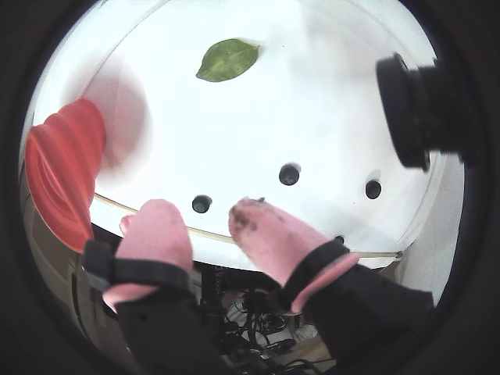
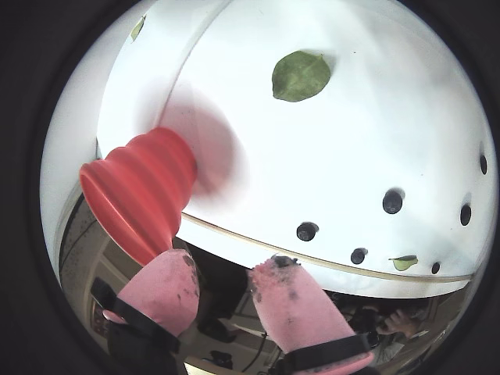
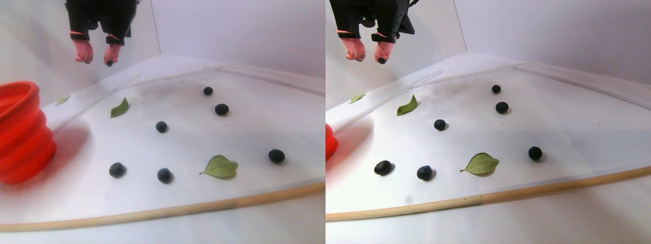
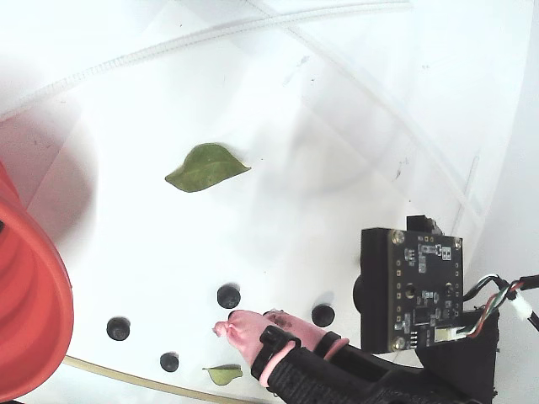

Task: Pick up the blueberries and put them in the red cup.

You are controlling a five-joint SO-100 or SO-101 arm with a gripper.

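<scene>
**Blueberry job: barely started, by the look of it**

So here's where I'm at. My gripper [image 3: 96,58] hangs high over the far left corner of the white sheet [image 3: 264,127]. The pink padded fingers [image 2: 293,305] stand apart with a clear gap and nothing clamped between them. There's a dark smudge or blob on one fingertip. Could be juice stain, could be a bit of berry stuck there, I honestly can't tell.

The small round blue-black blueberries [image 3: 161,126] are all over the sheet. In the left half of the stereo pair view I count six: two far, one in the middle, two near left, and one off to the near right. None of them touch each other. A few flat green leaves [image 3: 219,166] lie among them, and those aren't my problem.

The big ridged red-orange plastic cup [image 3: 23,127] stands at the left edge, well apart from every berry. One view looks only partly down into it, so I can't say whether anything's in there.

My read: at least six berries left to carry, so most of the job is ahead. The near-left pair sits closest to the cup.
</scene>
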